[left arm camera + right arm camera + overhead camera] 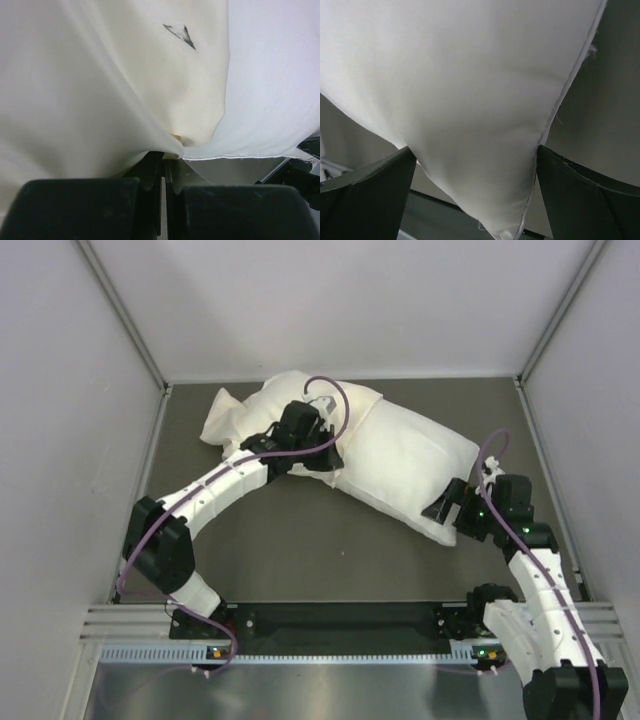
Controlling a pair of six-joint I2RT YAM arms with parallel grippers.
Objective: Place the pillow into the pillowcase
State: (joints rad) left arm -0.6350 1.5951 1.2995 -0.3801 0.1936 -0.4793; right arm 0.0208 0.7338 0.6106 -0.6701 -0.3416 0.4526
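Pillow: the pillow [415, 465] is lying slantwise on the desk [330, 550], running from far-centre down toward the near right. Plump and bright white.

Pillowcase: the pillowcase [240, 415] is at the far left, limp and wrinkly. A bunched-up tail pokes out to the left, and its right part is drawn over the pillow's far-left end.

Left gripper: the left gripper [164, 172] is reaching in over the spot where the cream cloth meets the white. On the wrist cam the jaws are pretty much together, pinching a fold of the pillowcase right beside the pillow's seam.

Right gripper: the right gripper [475, 150] is at the pillow's near-right corner. The jaws are wide open and starting to close, one finger [365, 195] on each side, both touching the fabric, with the corner poking through between them.

Dark mark: there's a little dark mark [181, 36] on the cream fabric. It's arrow-ish, but I can't tell what it actually is.

Cables: a purple cable [335, 390] loops over the left wrist.
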